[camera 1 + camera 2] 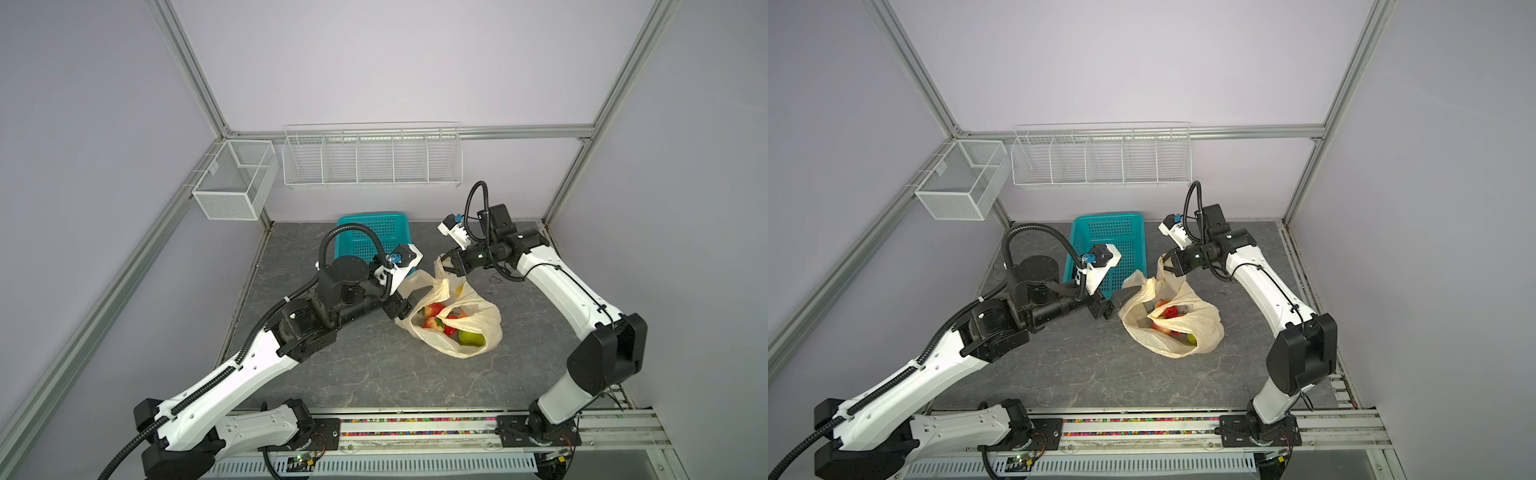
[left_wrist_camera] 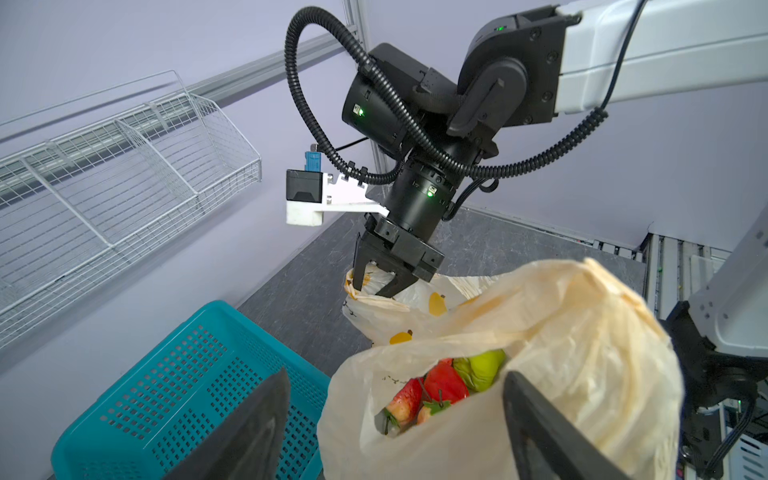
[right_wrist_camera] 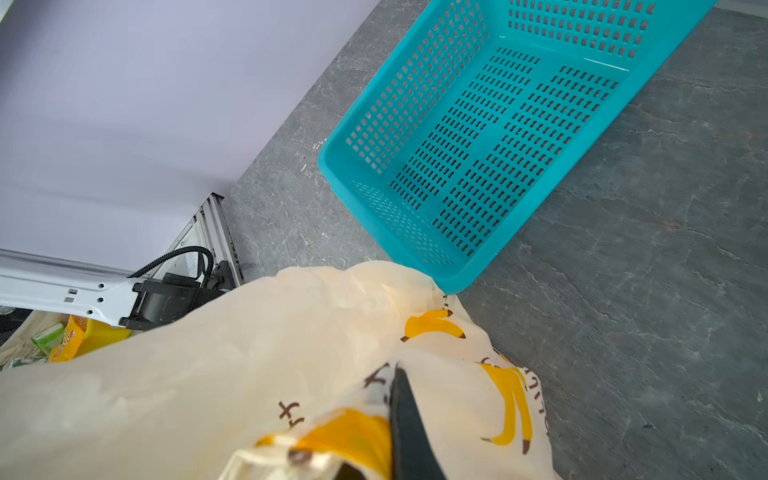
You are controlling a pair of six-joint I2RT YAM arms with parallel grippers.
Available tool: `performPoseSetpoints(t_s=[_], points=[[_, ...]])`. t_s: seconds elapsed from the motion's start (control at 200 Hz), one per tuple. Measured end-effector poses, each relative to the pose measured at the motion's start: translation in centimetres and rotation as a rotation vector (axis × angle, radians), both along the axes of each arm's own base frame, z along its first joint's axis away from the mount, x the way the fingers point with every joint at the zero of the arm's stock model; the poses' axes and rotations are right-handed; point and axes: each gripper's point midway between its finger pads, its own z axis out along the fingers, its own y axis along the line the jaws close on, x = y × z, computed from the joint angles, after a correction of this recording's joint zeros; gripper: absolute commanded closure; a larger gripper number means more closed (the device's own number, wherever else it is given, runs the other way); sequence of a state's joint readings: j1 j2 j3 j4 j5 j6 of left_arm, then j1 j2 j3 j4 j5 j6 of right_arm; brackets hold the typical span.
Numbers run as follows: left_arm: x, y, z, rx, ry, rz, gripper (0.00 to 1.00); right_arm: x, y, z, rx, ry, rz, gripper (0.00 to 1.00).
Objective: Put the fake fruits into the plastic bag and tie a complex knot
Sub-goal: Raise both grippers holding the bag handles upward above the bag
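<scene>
You'll see a teal perforated basket point(image 1: 392, 232) at the rear of the grey marble-pattern tabletop point(image 1: 374, 374). White wire rack point(image 1: 372, 162) on back wall point(image 1: 395, 62); mesh bin point(image 1: 232, 187) on left wall point(image 1: 83, 124).

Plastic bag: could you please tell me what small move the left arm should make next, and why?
Probably close the left gripper on the near rim of the plastic bag: its jaws stand open astride that rim, the fake fruits are inside, and the right gripper pinches the far side, with no knot yet.

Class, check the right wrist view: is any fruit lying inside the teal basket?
No, the teal basket shows only its bare perforated floor and walls, with nothing lying in it.
</scene>
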State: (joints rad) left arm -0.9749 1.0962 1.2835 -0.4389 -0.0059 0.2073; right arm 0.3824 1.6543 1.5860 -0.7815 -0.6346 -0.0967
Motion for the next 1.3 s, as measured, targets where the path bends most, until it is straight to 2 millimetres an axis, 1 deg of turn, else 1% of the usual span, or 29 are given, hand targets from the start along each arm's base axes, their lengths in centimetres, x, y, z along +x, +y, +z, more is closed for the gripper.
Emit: performPoseSetpoints(t_s=[0.055,0.115,0.27,0.32,0.39,0.46,0.56,0.655,0.75,0.785,0.825,0.885,0.935,0.985,1.02,1.08,1.105,1.135,1.205,1.3], points=[[0.0,0.3,-0.3,0.021,-0.008,0.004,0.19,0.1,-0.1,0.0,-0.006,-0.002,-0.007,0.93],[-0.3,1.0,0.2,0.028,-0.033,0.009,0.19,0.3,-0.2,0.0,-0.012,-0.002,-0.015,0.93],[-2.1,3.8,2.6,0.019,-0.129,-0.009,0.17,1.3,-0.2,0.2,-0.024,-0.008,-0.036,0.93],[-2.7,4.3,3.3,0.008,-0.151,-0.029,0.16,1.5,-0.1,0.1,-0.027,-0.007,-0.041,0.93],[-3.6,4.3,4.0,-0.001,-0.167,-0.074,0.15,1.7,-0.1,0.1,-0.031,-0.006,-0.045,0.93],[-4.4,3.7,4.5,-0.007,-0.167,-0.134,0.14,1.9,-0.2,-0.1,-0.036,-0.006,-0.05,0.93],[-5.0,2.0,4.5,-0.004,-0.142,-0.223,0.13,2.0,-0.3,-0.1,-0.043,-0.009,-0.056,0.93],[-4.8,0.0,3.6,0.019,-0.1,-0.283,0.13,2.0,-0.3,0.0,-0.047,-0.011,-0.059,0.93],[-3.9,-2.1,1.8,0.062,-0.049,-0.312,0.14,2.0,-0.3,0.0,-0.047,-0.012,-0.06,0.93],[-3.6,-2.8,1.1,0.082,-0.032,-0.316,0.17,2.0,-0.3,0.0,-0.047,-0.011,-0.06,0.93],[-3.2,-3.4,0.2,0.103,-0.012,-0.317,0.23,2.0,-0.4,0.0,-0.048,-0.01,-0.06,0.93],[-2.7,-4.0,-1.0,0.13,0.008,-0.315,0.38,2.0,-0.4,-0.1,-0.048,-0.009,-0.06,0.93],[-2.3,-4.1,-1.7,0.144,0.031,-0.295,0.49,2.0,-0.4,-0.1,-0.049,-0.009,-0.06,0.93],[-1.9,-4.1,-1.8,0.15,0.026,-0.277,0.55,2.0,-0.4,-0.1,-0.049,-0.008,-0.06,0.93],[-1.7,-4.0,-1.6,0.138,0.023,-0.26,0.62,2.1,-0.4,-0.1,-0.05,-0.008,-0.061,0.93],[-1.4,-3.8,-1.0,0.104,0.024,-0.228,0.79,2.3,-0.3,-0.2,-0.055,-0.01,-0.064,0.92],[-1.2,-3.7,-0.7,0.08,0.031,-0.211,0.83,2.5,-0.3,-0.1,-0.059,-0.011,-0.067,0.92],[-1.0,-3.6,-0.3,0.061,0.03,-0.19,0.87,2.8,-0.2,-0.1,-0.062,-0.01,-0.07,0.86],[-0.2,-3.2,0.8,-0.013,0.06,-0.118,0.99,3.5,0.0,0.1,-0.073,-0.006,-0.09,0.79],[1.4,-2.5,1.8,-0.101,0.119,0.012,1.0,5.1,0.1,1.0,-0.1,-0.032,-0.137,0.63]])
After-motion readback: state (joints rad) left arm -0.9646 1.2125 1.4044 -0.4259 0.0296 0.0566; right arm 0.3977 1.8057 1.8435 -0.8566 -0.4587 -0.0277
